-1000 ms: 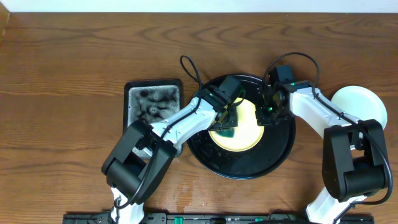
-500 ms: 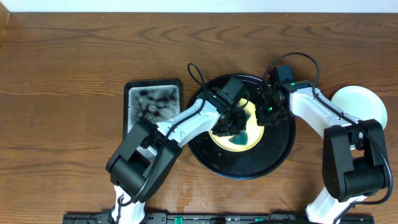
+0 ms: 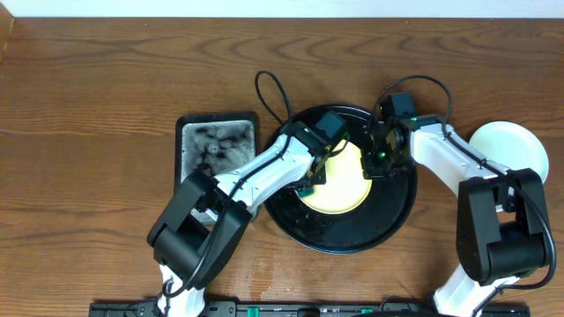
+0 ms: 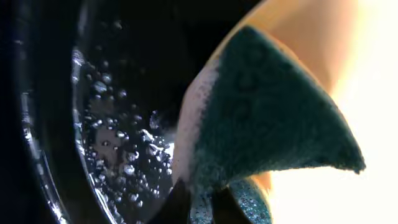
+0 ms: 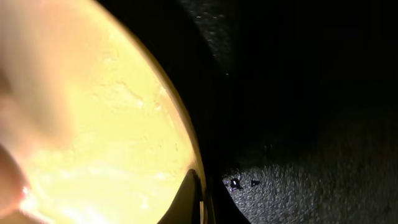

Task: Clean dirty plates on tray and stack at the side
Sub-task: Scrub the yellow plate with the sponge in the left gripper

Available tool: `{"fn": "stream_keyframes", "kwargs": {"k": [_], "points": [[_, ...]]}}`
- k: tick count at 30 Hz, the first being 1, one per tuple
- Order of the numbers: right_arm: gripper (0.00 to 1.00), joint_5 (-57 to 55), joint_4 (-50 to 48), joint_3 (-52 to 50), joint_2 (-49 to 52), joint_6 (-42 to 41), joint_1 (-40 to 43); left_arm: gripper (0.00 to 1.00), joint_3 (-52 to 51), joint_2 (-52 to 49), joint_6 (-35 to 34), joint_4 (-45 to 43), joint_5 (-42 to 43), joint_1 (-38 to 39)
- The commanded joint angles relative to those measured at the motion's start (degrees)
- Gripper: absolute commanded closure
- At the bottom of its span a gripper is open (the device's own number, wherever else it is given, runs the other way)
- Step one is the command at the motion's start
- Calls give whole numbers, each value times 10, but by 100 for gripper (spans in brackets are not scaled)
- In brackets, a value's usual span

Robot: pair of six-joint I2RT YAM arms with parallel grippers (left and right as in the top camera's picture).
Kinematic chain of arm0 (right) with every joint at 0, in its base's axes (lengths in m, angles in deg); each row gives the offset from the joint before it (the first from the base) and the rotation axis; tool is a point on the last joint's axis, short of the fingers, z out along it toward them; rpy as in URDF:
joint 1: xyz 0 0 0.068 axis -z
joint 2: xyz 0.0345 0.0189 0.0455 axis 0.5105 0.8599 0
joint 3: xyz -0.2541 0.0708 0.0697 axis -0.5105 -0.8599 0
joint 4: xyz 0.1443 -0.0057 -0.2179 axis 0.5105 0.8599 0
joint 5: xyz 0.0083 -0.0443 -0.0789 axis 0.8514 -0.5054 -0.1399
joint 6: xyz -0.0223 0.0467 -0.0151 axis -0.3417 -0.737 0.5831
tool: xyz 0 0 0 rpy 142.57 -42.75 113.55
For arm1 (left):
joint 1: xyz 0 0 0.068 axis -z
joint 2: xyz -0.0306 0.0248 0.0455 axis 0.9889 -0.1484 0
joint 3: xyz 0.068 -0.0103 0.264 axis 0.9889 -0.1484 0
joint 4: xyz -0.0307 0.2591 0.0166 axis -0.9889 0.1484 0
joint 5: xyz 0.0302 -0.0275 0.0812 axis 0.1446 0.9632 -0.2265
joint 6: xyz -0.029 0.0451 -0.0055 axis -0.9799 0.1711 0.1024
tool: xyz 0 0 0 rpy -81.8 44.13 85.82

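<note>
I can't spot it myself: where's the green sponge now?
In the left wrist view, the green sponge is pinched in the left gripper, at the left edge of the yellow plate on the round black tray.

plate (image 3: 348, 180) in tray (image 3: 388, 216); rectangular tray (image 3: 218, 116) left; second plate (image 3: 511, 150) right

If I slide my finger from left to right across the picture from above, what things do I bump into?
Soapy rectangular tray → yellow plate lying in the big round tray → pale plate near the right edge.
</note>
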Motion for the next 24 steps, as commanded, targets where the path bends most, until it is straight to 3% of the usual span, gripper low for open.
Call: {"fn": "stream_keyframes", "kwargs": {"k": [1,3,8,10,17,24], "points": [[99,-30,-2,-9,24,-2,-5,92,-14,-25,33,-5,-129,-30],[99,-30,-2,-9,24,-2,-5,92,-14,-25,33,-23,-69,-30],[99,-30,-1,-9,24,-2,-5,92,-15,-25,32,-99,237,-25],[99,-30,-1,-9,24,-2,-5,92,-15,-25,28,-132,309,-17],[99,-30,-1,-9,24,-2,-5,92,-16,-25,13,-124,308,-2],[99,-30,-1,-9,24,-2,-5,92,-5,9,23,-62,307,-60]]}}
